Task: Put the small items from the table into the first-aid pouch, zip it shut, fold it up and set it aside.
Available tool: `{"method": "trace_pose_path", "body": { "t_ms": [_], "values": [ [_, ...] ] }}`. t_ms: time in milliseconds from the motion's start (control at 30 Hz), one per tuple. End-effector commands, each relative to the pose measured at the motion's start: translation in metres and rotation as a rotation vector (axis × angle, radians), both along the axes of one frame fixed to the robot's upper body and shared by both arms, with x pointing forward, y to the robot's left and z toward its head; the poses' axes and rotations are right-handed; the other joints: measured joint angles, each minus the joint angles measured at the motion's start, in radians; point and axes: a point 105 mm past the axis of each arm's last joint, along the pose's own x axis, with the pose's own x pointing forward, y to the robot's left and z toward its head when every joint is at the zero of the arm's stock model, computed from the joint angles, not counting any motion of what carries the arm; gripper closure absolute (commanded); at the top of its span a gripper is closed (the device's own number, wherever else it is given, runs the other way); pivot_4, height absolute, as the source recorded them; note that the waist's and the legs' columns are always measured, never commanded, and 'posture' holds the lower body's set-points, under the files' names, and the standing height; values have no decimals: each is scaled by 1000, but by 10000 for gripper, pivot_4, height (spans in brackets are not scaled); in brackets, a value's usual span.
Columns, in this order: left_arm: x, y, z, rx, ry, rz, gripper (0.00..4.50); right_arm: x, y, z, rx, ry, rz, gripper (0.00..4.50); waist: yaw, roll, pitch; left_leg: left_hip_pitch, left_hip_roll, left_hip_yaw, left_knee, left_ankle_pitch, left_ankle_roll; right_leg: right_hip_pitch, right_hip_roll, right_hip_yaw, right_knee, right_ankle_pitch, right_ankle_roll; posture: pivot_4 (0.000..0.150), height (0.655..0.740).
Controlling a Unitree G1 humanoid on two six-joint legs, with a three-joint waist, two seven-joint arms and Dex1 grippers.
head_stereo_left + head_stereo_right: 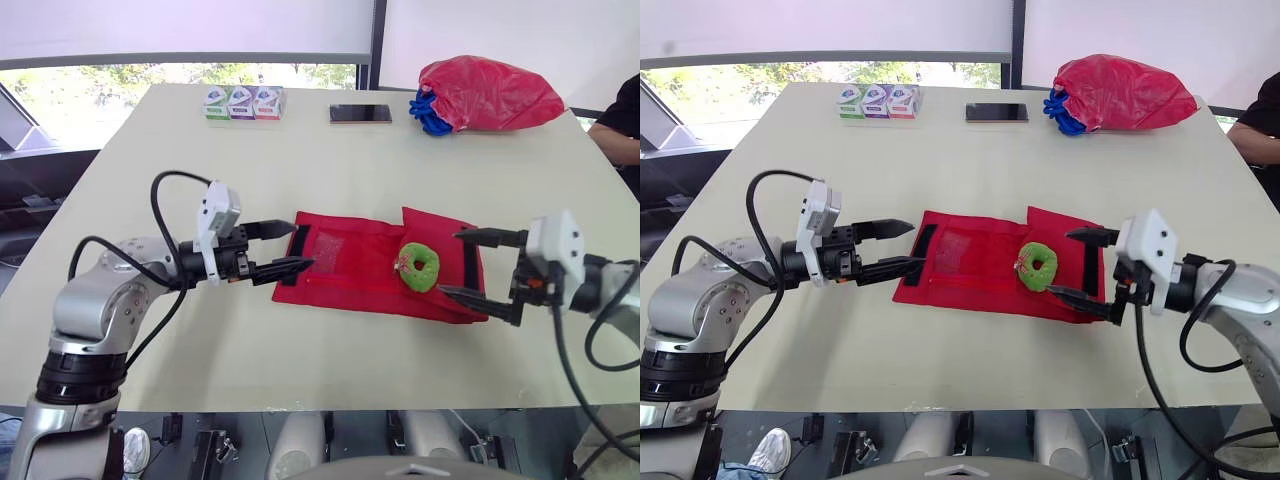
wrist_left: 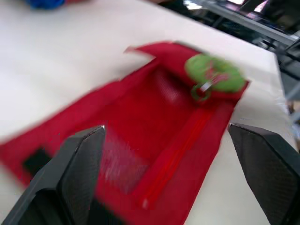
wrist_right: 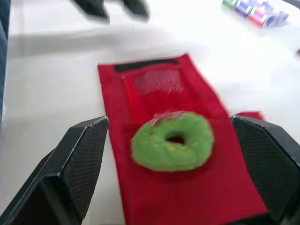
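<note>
The red first-aid pouch [image 1: 345, 268] lies flat and unfolded in the middle of the table, with a black strip at its left end. A green ring-shaped item [image 1: 419, 266] rests on its right half, a small metal ring beside it [image 2: 200, 91]. My left gripper [image 1: 303, 245] is open at the pouch's left edge, one finger over the black strip. My right gripper [image 1: 449, 263] is open at the pouch's right end, just right of the green ring [image 3: 171, 140]. Neither gripper holds anything.
Three small boxes [image 1: 245, 102] and a phone [image 1: 360, 113] lie along the far edge. A red plastic bag [image 1: 490, 92] with something blue [image 1: 428, 112] under it sits at the far right. A person's arm [image 1: 622, 125] shows at the right edge.
</note>
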Motion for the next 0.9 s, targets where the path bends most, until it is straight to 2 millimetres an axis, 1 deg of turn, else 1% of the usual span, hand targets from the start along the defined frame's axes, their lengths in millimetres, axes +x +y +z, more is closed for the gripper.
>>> {"method": "trace_pose_path", "body": {
  "t_ms": [33,100,167,233,267,333,433,567,733,800,900],
  "values": [
    [11,26,-12,23,29,160,0,-4,-1,21,44,-48,50,357,1,-1,0,0,0,0,0,0,0,0,0,-1,0,0,0,1500,7400],
    [15,37,-24,19,77,245,0,-4,-1,23,45,-46,77,357,2,-1,0,0,0,-1,0,0,0,0,0,-1,0,1,0,1500,7400],
    [15,42,-30,-2,113,284,0,-4,0,24,42,-45,92,357,5,-1,0,-1,0,-1,0,0,0,0,-1,-1,0,1,0,1500,7400],
    [16,48,-39,-29,188,333,0,-3,2,26,46,-43,110,357,4,-1,0,-1,0,-1,0,0,0,0,-2,-1,0,1,0,1500,7400],
    [16,48,-40,-64,227,350,0,-3,3,27,45,-44,120,357,4,-1,0,-1,-1,0,0,0,0,0,-2,-1,0,1,0,1500,7400],
    [14,43,-38,-145,306,333,0,-2,5,27,34,-48,133,357,3,-1,0,-1,0,-1,0,0,0,0,-2,-1,0,1,0,1500,7400],
    [12,35,-35,-216,391,315,0,0,8,26,23,-46,145,357,4,-1,0,-1,0,-2,0,0,0,0,-2,-2,0,1,0,1500,7400],
    [16,23,-36,-332,529,317,0,1,12,27,20,-52,157,357,4,-1,0,-1,-1,-2,0,0,0,0,-2,-2,0,1,0,1500,7400],
    [19,5,-36,-449,675,264,0,2,15,29,22,-58,159,357,2,-2,-1,-1,-1,-2,1,0,0,0,-2,-2,1,2,0,1500,7400],
    [21,-1,-34,-469,707,253,0,2,15,30,19,-63,156,357,2,-2,-1,-1,-1,-2,1,0,0,0,-2,-2,1,2,0,1500,7400],
    [25,-7,-23,-515,716,216,0,3,17,31,22,-71,148,357,3,-2,-1,-1,-2,-3,1,0,0,0,-3,-3,1,2,0,1500,7400]
  ]
}}
